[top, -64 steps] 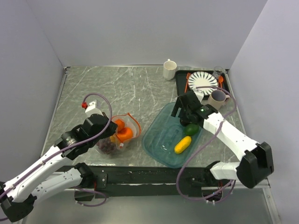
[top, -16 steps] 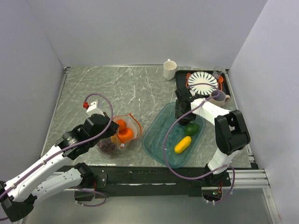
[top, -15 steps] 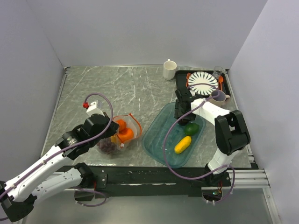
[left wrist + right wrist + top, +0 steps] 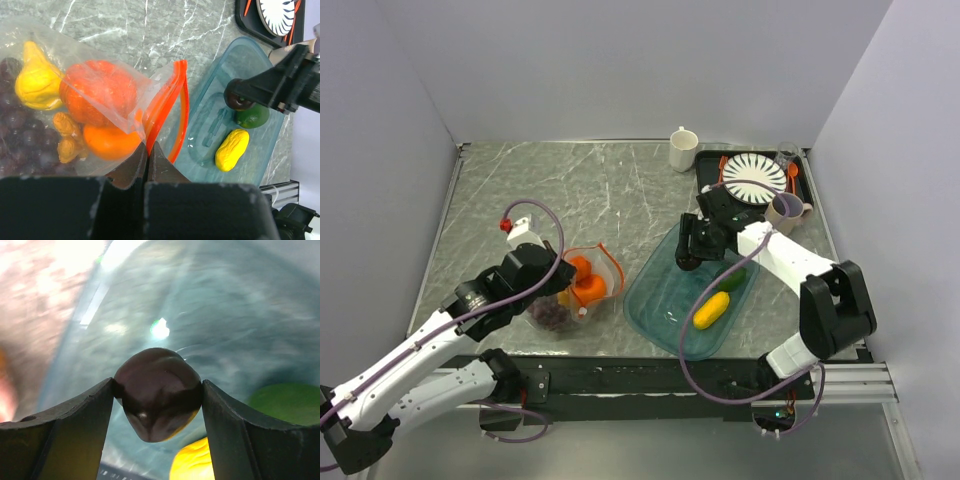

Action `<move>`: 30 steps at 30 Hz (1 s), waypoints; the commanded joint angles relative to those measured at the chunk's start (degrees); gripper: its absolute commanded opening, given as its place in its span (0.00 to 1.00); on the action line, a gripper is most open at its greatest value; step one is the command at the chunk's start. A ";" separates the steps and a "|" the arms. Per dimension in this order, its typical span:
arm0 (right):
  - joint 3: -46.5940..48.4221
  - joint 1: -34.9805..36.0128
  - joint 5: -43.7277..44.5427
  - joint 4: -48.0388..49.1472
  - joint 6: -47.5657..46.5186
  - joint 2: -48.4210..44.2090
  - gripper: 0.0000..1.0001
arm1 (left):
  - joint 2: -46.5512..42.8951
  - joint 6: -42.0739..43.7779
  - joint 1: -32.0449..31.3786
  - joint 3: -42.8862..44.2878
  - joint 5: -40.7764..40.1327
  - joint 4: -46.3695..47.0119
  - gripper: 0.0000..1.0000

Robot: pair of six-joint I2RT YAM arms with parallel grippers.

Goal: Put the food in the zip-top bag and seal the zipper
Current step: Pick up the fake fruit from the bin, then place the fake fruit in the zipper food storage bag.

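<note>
The zip-top bag [image 4: 100, 65] lies at the front left and holds orange rounds [image 4: 97, 92], a purple grape bunch [image 4: 20, 135] and a yellow piece [image 4: 35, 82]. My left gripper [image 4: 148, 147] is shut on the bag's mouth at the orange-red zipper [image 4: 170, 100]; in the top view the left gripper [image 4: 563, 288] sits at the bag [image 4: 582, 283]. My right gripper [image 4: 157, 390] is shut on the dark plum [image 4: 157, 405] and holds it above the left part of the teal tray [image 4: 655, 300]. A green fruit [image 4: 732, 277] and a yellow piece [image 4: 711, 309] lie in that tray.
A white mug [image 4: 683, 149] stands at the back. A black tray [image 4: 705, 180] at the back right carries a striped plate [image 4: 753, 177] and orange cutlery [image 4: 792, 172], and a brown mug [image 4: 785, 212] stands just in front of it. Walls close in on the left, back and right.
My right gripper has moved left over the teal tray, carrying the dark plum toward the bag side. The left gripper and the bag have not moved.
</note>
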 commanded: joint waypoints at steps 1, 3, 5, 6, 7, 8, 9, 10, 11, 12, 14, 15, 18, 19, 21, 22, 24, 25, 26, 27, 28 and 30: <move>-0.20 3.80 -4.71 2.23 2.06 -5.83 0.45 | 0.07 0.22 0.19 0.17 0.43 2.32 0.01; 0.41 5.82 -4.54 2.05 3.63 -8.20 0.45 | 0.07 0.39 0.19 0.09 0.60 2.49 0.01; 1.29 8.89 -4.63 2.40 4.52 -10.39 0.45 | 0.33 0.31 0.19 -0.18 0.78 2.76 0.01; 1.64 9.86 -4.63 2.57 5.65 -11.10 0.45 | 0.33 0.30 0.19 -0.18 0.87 2.84 0.01; 2.08 11.70 -4.98 2.57 6.19 -11.63 0.45 | 0.68 0.30 0.19 -0.18 0.95 2.84 0.01; 2.95 12.50 -4.98 2.75 6.71 -12.50 0.45 | 0.77 0.30 0.19 -0.09 1.04 2.93 0.01; 3.31 13.21 -4.98 2.84 7.68 -12.95 0.45 | 0.94 0.39 0.19 -0.09 1.22 2.93 0.01; 3.58 13.91 -5.94 3.45 8.03 -13.47 0.45 | 1.12 0.39 0.19 0.00 1.22 2.93 0.01; 4.19 15.31 -6.12 3.80 8.65 -14.09 0.45 | 1.21 0.39 0.19 0.08 1.22 2.93 0.01; 4.28 16.19 -6.38 4.41 10.04 -14.36 0.45 | 1.30 0.57 0.19 0.09 1.39 3.11 0.01; 4.37 19.00 -7.09 7.49 11.11 -14.71 0.45 | 1.47 0.48 0.19 0.17 1.48 3.19 0.01; 4.28 19.88 -6.48 8.45 13.29 -14.62 0.45 | 1.47 0.48 0.19 0.17 1.57 3.28 0.01; 4.45 23.22 -6.56 12.68 15.59 -12.43 0.45 | 1.39 0.39 0.19 0.35 1.57 3.46 0.01; 4.98 24.02 -6.39 13.29 15.94 -11.38 0.45 | 1.30 0.39 0.19 0.44 1.66 3.46 0.01; 7.08 26.21 -6.74 13.56 15.95 -7.69 0.45 | 1.12 0.31 0.19 0.52 1.74 3.20 0.01; 7.88 27.09 -6.30 13.39 15.95 -5.50 0.45 | 1.12 0.30 0.19 0.44 1.75 3.02 0.01; 9.20 28.93 -6.56 14.61 15.77 -3.30 0.45 | 0.68 0.22 0.19 0.44 1.57 2.76 0.01; 9.73 29.29 -6.47 14.88 15.95 -1.11 0.45 | 0.51 0.13 0.19 0.26 1.40 2.67 0.01; 10.34 29.65 -6.30 15.66 15.69 -0.04 0.46 | 0.25 -0.13 0.19 0.26 1.39 2.49 0.01; 11.04 30.00 -6.56 15.84 15.51 1.19 0.47 | -0.28 -0.14 0.19 0.26 1.39 2.58 0.01; 12.01 29.91 -6.74 15.41 15.07 3.81 0.48 | -0.46 -0.14 0.19 0.43 1.31 2.06 0.01; 15.35 30.00 -7.78 13.75 14.28 6.11 0.49 | -1.33 -0.40 0.19 0.79 0.78 1.62 0.01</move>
